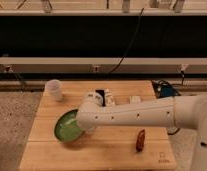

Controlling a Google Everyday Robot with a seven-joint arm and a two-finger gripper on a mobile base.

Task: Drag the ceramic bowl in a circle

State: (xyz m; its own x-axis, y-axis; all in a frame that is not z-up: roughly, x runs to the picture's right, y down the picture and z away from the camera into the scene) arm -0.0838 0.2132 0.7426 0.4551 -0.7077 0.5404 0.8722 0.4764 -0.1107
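One white arm (142,114) reaches in from the right edge of the frame and runs almost level across the middle, over a wooden table (104,152). It tapers slightly towards a rounded joint at centre-left. From that joint the wrist turns down towards the tabletop. The gripper (86,126) sits at the end of the wrist, low and just left of centre, largely hidden behind the arm's own housing. Whether it is open or closed cannot be told.

The ceramic bowl (66,129) lies in the lower left part of the frame, on the left half of the table. It is tilted, and its pale green inside is visible. The gripper is at the bowl's right rim, and the rounded joint covers that side of the bowl. The gripper holds the rim.

A small white cup (55,89) stands upright near the table's far left corner, well apart from the bowl. A narrow reddish-brown object (140,139) lies on the table below the arm, towards the lower right. A few small dark and white items (109,96) sit near the far edge behind the arm, too indistinct to identify.
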